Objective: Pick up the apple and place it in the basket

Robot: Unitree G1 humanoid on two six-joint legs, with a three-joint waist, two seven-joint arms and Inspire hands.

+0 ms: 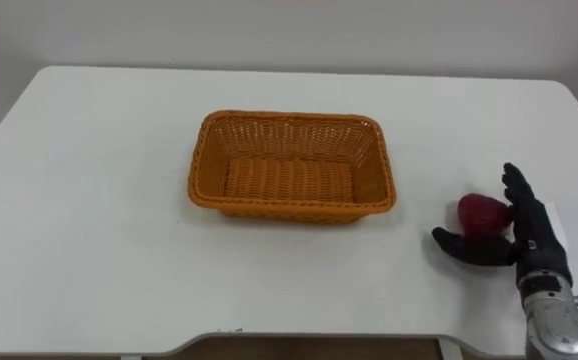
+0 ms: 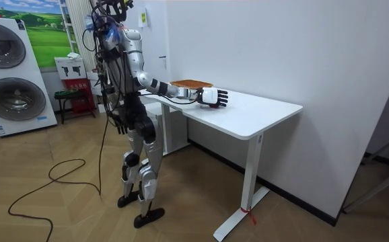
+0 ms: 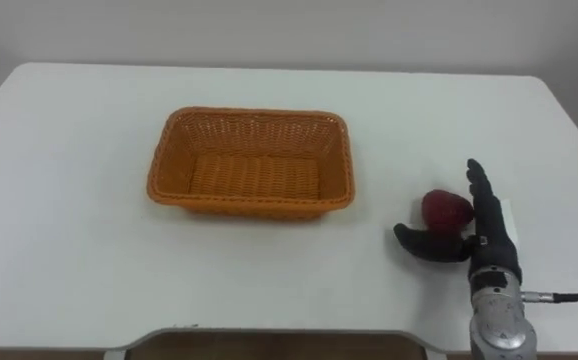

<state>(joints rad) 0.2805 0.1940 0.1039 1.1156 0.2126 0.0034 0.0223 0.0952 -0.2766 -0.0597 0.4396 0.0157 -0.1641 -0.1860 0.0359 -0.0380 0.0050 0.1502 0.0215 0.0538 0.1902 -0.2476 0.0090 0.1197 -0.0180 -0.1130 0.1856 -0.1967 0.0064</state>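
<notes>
One apple (image 1: 481, 212) beside the right hand (image 1: 537, 240); one basket (image 1: 289, 118).

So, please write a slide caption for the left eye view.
Right hand open at a red apple, right of an orange basket on a white table.

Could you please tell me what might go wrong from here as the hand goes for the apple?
1. The right hand is open beside the apple, with the thumb in front of it and the fingers to its right. An uneven close could send the round apple rolling across the table, possibly toward the nearby right edge.
2. The basket has raised walls, so a low carry might catch its right rim and shift it.
</notes>
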